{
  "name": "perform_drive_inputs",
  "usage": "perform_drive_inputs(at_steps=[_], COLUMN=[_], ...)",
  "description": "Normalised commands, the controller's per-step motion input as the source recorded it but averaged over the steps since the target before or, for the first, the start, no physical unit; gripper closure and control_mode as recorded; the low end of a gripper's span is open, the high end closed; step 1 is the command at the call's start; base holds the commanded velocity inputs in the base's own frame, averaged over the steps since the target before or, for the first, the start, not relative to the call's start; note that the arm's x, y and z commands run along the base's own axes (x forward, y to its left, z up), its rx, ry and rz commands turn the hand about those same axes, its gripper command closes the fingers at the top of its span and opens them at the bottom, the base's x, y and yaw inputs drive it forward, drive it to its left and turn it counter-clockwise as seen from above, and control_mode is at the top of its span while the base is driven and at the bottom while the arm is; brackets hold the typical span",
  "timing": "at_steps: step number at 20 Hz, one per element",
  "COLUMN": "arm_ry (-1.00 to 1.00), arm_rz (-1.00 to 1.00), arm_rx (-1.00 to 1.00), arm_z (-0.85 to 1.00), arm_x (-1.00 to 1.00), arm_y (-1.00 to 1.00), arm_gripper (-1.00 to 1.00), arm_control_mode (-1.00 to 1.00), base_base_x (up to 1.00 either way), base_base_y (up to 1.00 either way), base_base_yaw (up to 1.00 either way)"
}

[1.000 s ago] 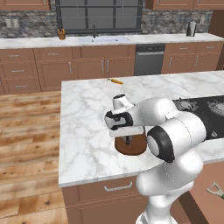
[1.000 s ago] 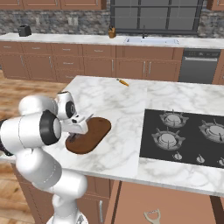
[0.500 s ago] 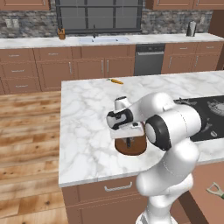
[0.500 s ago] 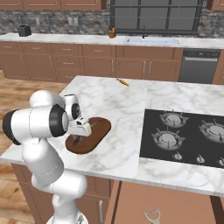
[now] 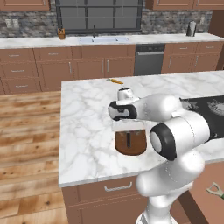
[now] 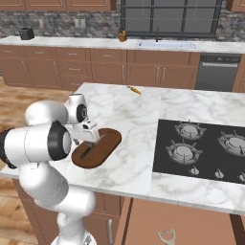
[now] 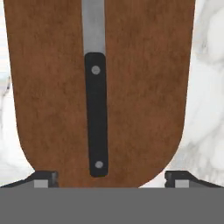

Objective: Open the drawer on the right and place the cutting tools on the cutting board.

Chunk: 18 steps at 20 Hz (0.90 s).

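Tool (image 7: pixel 109 181) spread over board (image 7: pixel 48 87), marble counter (image 5: pixel 87 131)

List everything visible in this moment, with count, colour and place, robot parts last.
Knife: 1, black handle, silver blade, lying lengthwise on the board.
Cutting board: 1, dark brown, on the island near its front edge.
Peeler: 1, green handle with pale head, in the open drawer below the island.
Carrot: 1, orange, far side of the island.
Stove: 1, black, right part of the island.
Claw: 1, dark fingertips spread wide, over the board's end, holding nothing.
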Motion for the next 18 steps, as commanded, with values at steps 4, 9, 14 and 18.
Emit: perform_drive_inputs(at_steps=[4,9,14,18], arm_ry=[-0.03,0.00,-0.06,-0.06], arm_rz=[0.04,0.07,0.03,0.03], arm_rx=[0.11,0.08,-0.01,-0.01], arm_z=[1.00,0.92,0.35,0.00], arm_x=[-0.61,-0.47,-0.51,-0.64], arm_y=[-0.22,-0.39,-0.67,-0.92], arm_gripper=[-1.00,-1.00,-1.00,-1.00], arm_control_mode=[-1.00,-1.00,-1.00,-1.00], base_base_x=[0.00,0.00,0.00,0.00], base_base_y=[0.00,0.00,0.00,0.00], base_base_yaw=[0.00,0.00,0.00,0.00])
